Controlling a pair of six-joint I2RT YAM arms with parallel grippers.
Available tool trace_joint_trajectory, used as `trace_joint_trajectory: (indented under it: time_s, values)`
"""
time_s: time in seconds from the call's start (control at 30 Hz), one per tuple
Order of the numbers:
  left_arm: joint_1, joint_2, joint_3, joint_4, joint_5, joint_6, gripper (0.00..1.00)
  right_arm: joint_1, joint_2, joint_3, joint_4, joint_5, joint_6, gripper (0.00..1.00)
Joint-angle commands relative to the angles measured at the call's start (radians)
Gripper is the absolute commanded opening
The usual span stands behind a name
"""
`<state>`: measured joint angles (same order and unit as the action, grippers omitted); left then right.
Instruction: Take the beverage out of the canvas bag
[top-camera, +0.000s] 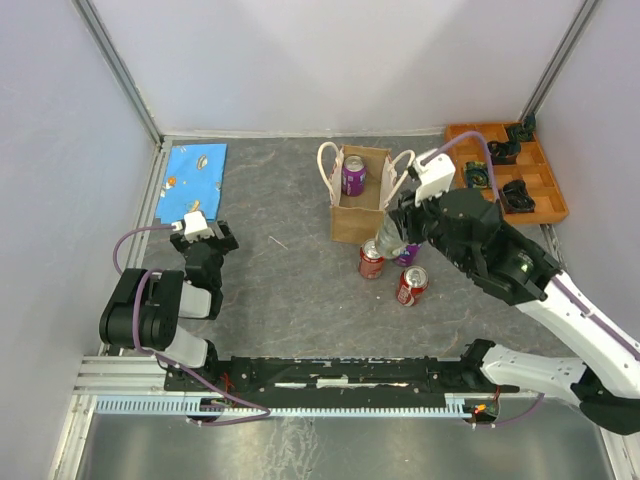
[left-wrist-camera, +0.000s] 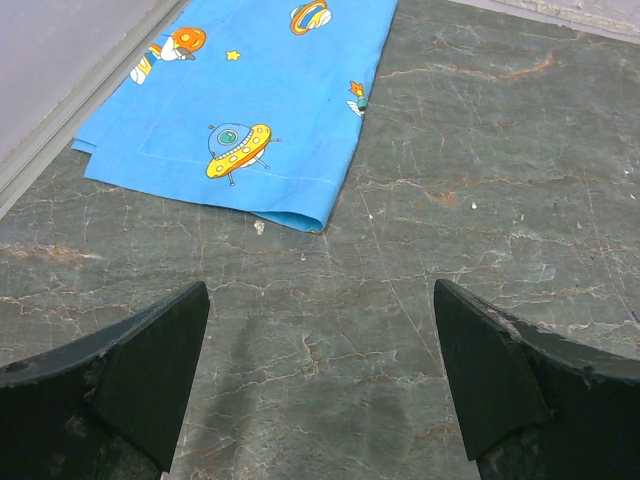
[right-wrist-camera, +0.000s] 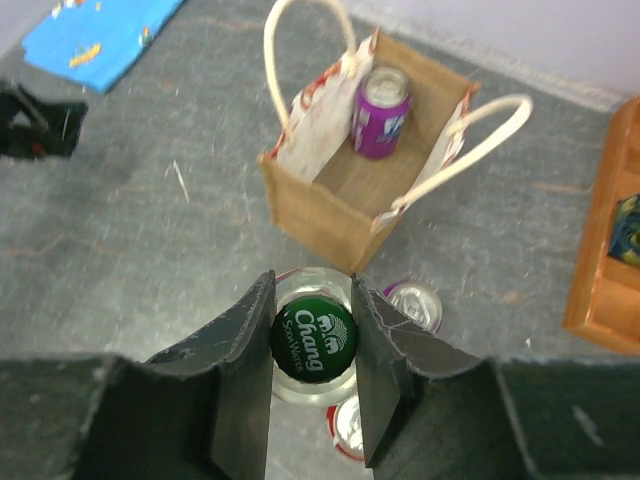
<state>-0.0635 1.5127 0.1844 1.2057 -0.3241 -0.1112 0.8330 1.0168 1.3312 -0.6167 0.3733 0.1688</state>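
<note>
A robot lab test cell is shown: a grey stone-patterned table (top-camera: 290, 300) is enclosed on its left, far and right sides by plain white panels (top-camera: 350, 60) framed in metal struts (top-camera: 118, 70). A black mounting rail (top-camera: 330, 378) is fixed along the table's near edge.

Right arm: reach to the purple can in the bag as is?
Probably not yet. The right claw is shut on the Chang bottle, so it has no free grip. The path itself looks free: the canvas bag stands open-topped with the purple can upright inside.
</note>
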Motion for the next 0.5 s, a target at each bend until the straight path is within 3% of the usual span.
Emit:
trace_joint_trajectory:
  time_s: [0.0,0.27,0.47]
  values:
    - [-0.002,0.006,0.019,0.035,-0.022,0.051,0.99,0.060,-0.041,-0.060,0.019,-0.003,0.077,0.00]
    - [-0.002,0.006,0.020,0.035,-0.022,0.051,0.99,0.173,-0.028,-0.205,0.034,0.018,0.099,0.00]
    - [-0.002,0.006,0.019,0.035,-0.021,0.051,0.99,0.190,-0.015,-0.313,0.105,0.030,0.123,0.00]
